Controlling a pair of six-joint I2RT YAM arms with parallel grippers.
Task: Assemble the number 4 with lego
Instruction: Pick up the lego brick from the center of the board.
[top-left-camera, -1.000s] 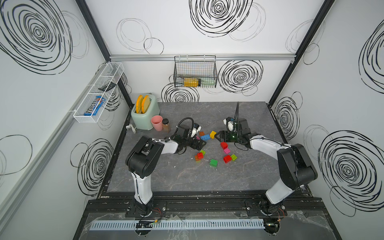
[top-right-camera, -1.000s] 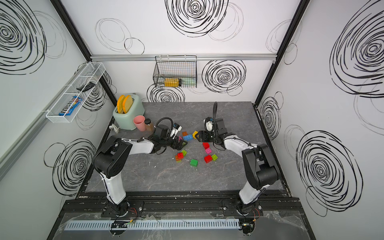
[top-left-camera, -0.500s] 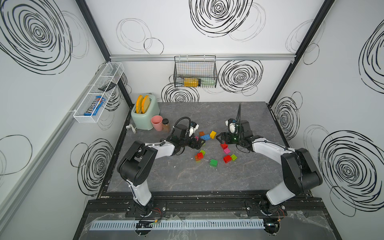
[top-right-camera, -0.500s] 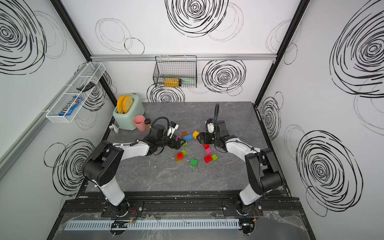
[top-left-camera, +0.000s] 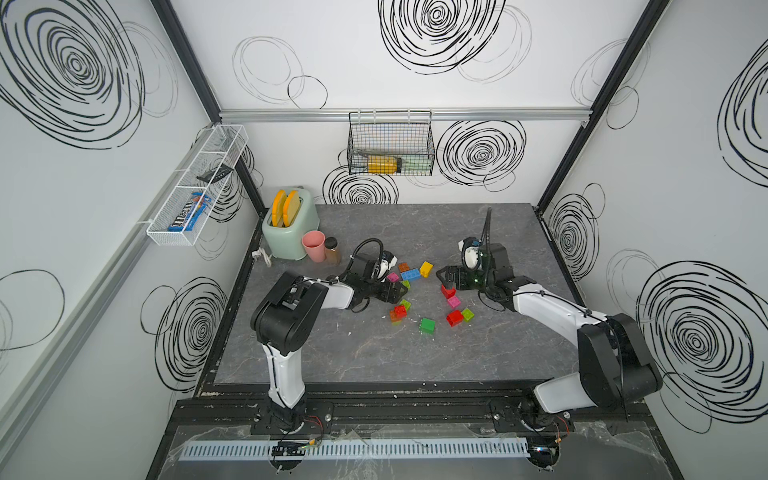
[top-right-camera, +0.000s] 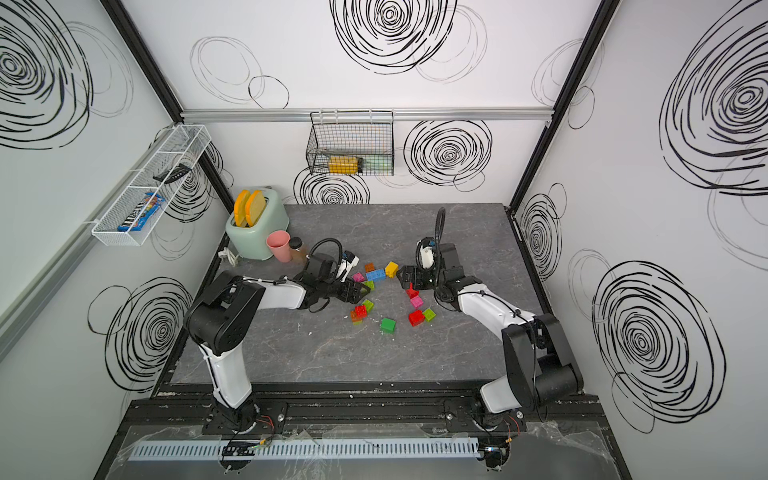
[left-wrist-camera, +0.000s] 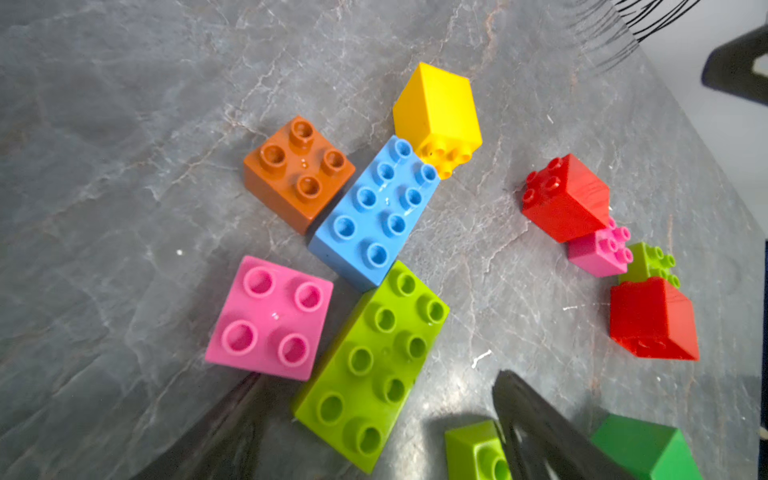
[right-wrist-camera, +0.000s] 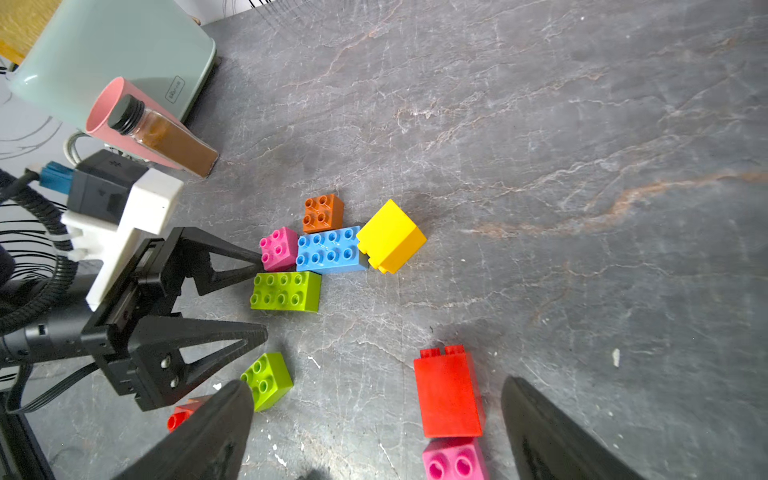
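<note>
Green brick (top-left-camera: 427, 325): loose, behind both jaws, nearest the arm bases.
Right jaws (right-wrist-camera: 378, 388): spread wide, gripping nothing; red brick (right-wrist-camera: 449, 390) lies on its side between them, clear of both.
Left jaws (right-wrist-camera: 264, 296): wide apart, empty; long lime brick (right-wrist-camera: 286, 291) has its near end between the tips.
Lego (top-left-camera: 409, 274): blue brick (right-wrist-camera: 330, 249), pink brick (right-wrist-camera: 278, 248), orange brick (right-wrist-camera: 322, 212) and yellow brick (right-wrist-camera: 390, 235) huddle just past the left jaws, none stacked.
Progress: no 4 readable; seemingly early, most bricks unplaced.
Room: bare bench (top-left-camera: 415, 224) beyond both jaws; toaster (top-left-camera: 291, 232) far off the left jaws' outer flank.
</note>
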